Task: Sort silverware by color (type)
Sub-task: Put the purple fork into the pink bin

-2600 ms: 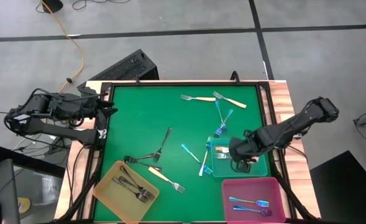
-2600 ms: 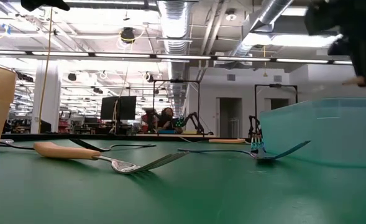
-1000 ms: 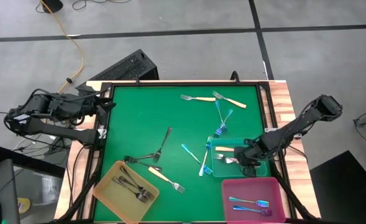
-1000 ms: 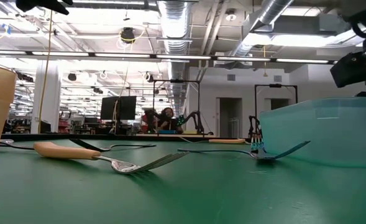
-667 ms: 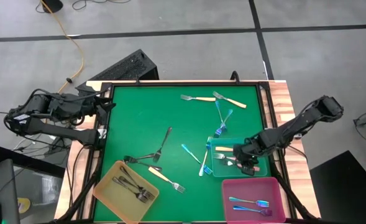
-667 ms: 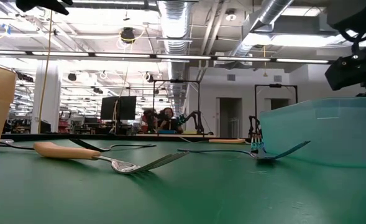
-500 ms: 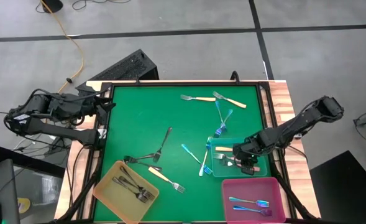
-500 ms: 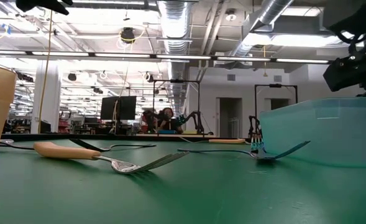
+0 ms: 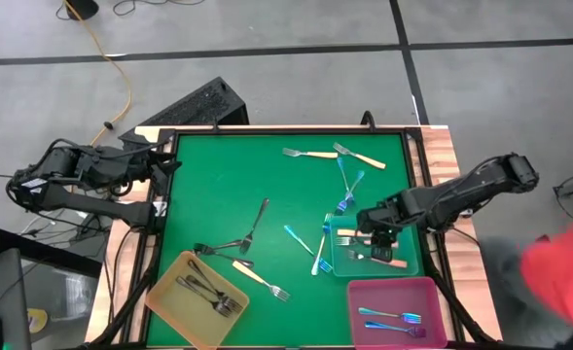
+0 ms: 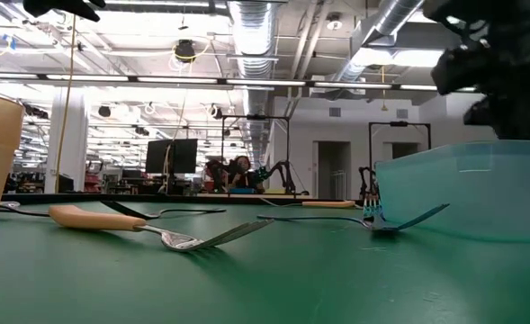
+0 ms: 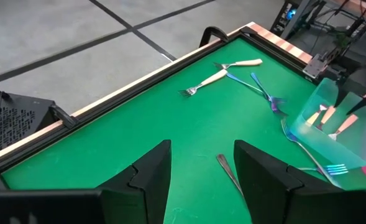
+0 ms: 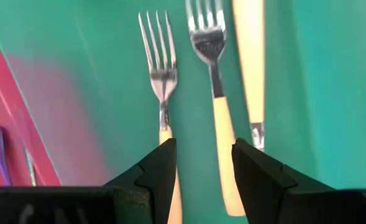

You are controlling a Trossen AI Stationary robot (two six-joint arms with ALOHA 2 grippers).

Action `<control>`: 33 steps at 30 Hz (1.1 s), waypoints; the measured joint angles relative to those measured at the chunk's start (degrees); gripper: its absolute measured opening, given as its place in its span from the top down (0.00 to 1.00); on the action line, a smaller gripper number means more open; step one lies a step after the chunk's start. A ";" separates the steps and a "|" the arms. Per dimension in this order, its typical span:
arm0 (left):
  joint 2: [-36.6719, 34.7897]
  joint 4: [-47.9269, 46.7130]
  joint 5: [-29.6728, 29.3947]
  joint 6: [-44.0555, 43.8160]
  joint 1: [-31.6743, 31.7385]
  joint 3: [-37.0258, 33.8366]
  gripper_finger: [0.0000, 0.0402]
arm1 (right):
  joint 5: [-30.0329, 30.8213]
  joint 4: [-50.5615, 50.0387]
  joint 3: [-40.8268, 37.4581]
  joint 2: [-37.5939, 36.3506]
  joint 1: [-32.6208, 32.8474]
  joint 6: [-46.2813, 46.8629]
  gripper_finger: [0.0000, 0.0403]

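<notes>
Right wrist view: claw (image 12: pixel 201 165) apart, empty, above three cream-handled forks (image 12: pixel 220 118) with silver tines.

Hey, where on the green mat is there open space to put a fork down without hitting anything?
The widest bare stretch of the green mat is its far-left part, between the left gripper and the dark fork. It is crowded by the teal tray, where blue forks cluster beside the right gripper, and near the yellow tray.

Green mat (image 9: pixel 228 185); yellow (image 9: pixel 169 292), teal (image 9: pixel 412 261), pink trays (image 9: pixel 364 292); cream-handled forks (image 12: pixel 217 93); perhaps iridescent blue forks (image 9: pixel 391 318).
</notes>
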 joint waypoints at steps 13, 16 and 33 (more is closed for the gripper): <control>0.00 0.00 0.06 -0.31 0.00 0.00 0.61 | 10.23 -0.56 14.03 -0.07 -12.00 3.51 0.56; 0.00 0.00 0.05 -0.31 0.02 0.00 0.61 | 16.48 -0.56 17.07 -0.11 -15.62 3.51 0.56; -0.02 0.00 0.08 -0.46 0.02 0.00 0.61 | 20.71 2.90 17.91 15.32 -32.14 7.93 0.56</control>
